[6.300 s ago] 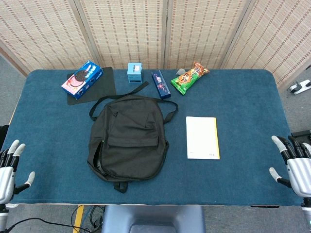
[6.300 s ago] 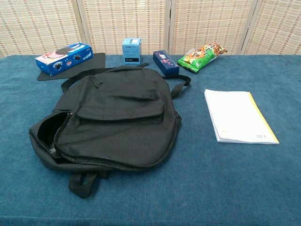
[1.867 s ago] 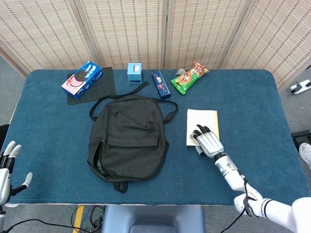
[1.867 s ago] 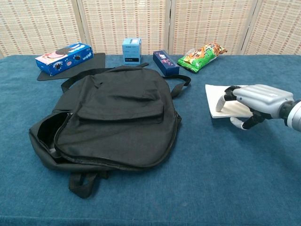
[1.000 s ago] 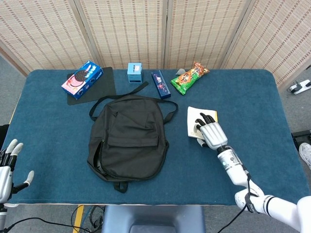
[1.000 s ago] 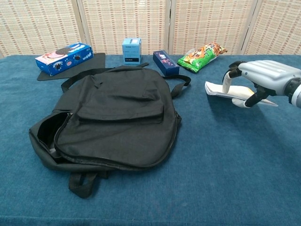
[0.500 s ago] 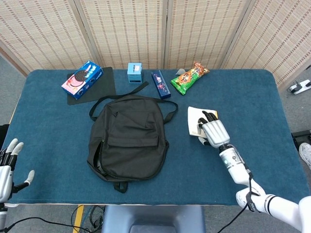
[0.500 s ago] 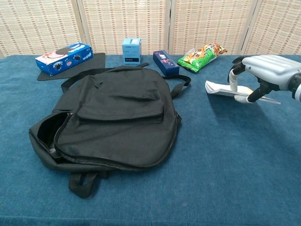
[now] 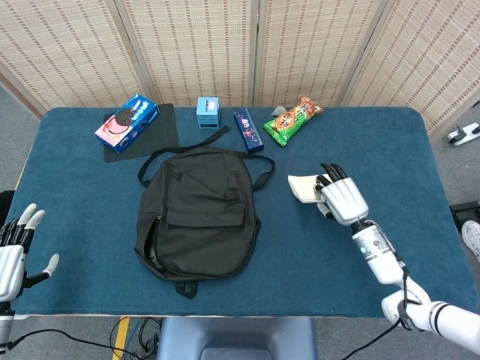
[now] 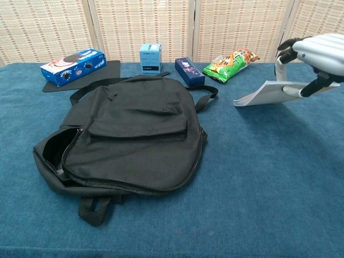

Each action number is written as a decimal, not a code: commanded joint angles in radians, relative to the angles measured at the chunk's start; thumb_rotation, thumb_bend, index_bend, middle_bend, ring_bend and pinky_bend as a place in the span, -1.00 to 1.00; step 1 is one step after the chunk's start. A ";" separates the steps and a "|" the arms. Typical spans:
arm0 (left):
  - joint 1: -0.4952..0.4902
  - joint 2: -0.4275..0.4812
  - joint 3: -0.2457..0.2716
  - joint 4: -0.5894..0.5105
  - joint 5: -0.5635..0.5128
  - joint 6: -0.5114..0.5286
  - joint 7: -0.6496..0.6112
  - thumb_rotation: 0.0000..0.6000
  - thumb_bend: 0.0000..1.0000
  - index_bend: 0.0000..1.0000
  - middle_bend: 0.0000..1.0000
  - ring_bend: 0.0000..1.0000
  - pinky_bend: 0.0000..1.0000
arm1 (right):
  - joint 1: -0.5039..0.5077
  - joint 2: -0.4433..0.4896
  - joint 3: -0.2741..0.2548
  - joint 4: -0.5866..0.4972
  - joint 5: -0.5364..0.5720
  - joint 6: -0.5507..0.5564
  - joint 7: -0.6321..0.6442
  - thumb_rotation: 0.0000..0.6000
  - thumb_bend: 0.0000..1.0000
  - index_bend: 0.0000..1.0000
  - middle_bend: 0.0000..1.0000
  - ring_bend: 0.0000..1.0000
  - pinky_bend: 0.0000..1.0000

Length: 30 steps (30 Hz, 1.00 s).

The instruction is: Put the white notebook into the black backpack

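The right hand (image 10: 314, 56) holds the white notebook (image 10: 266, 92) partly off the blue tabletop (image 10: 258, 177), with fingers over the top cover and the thumb underneath. The notebook tilts, its free end resting on the table. In the head view, the right hand (image 9: 343, 199) and notebook (image 9: 304, 187) sit to the right of the black backpack (image 9: 196, 214), apart from it.

The backpack lies flat on the table. Its main zipper gapes open along the left side, visible in the chest view (image 10: 56, 153). One shoulder strap (image 9: 264, 172) extends toward the notebook.

The left hand (image 9: 16, 255) hangs at the near-left table edge, fingers spread, holding nothing.

Along the far edge of the table:
- a blue cookie box (image 9: 127, 124) resting on a black mat (image 9: 154, 131)
- a small light-blue box (image 9: 208, 112), upright
- a dark blue box (image 9: 248, 130)
- a green and orange snack bag (image 9: 292, 119)

A woven folding screen (image 9: 247, 45) stands behind the table.
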 commanded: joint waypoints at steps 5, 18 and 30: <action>-0.112 0.050 -0.023 0.026 0.060 -0.134 -0.097 1.00 -0.28 -0.85 -1.00 -1.00 -1.00 | -0.011 0.147 0.012 -0.110 -0.074 0.089 -0.135 1.00 -0.09 0.25 -0.27 -0.77 -0.77; -0.344 0.096 0.019 0.074 0.313 -0.355 -0.292 1.00 -0.29 -0.72 -0.95 -0.91 -1.00 | -0.033 0.283 0.072 -0.231 -0.077 0.179 -0.214 1.00 -0.09 0.27 -0.24 -0.75 -0.77; -0.539 -0.043 0.050 0.135 0.395 -0.529 -0.261 1.00 -0.47 -0.68 -0.90 -0.86 -1.00 | -0.072 0.343 0.091 -0.287 -0.035 0.213 -0.223 1.00 -0.12 0.27 -0.25 -0.74 -0.77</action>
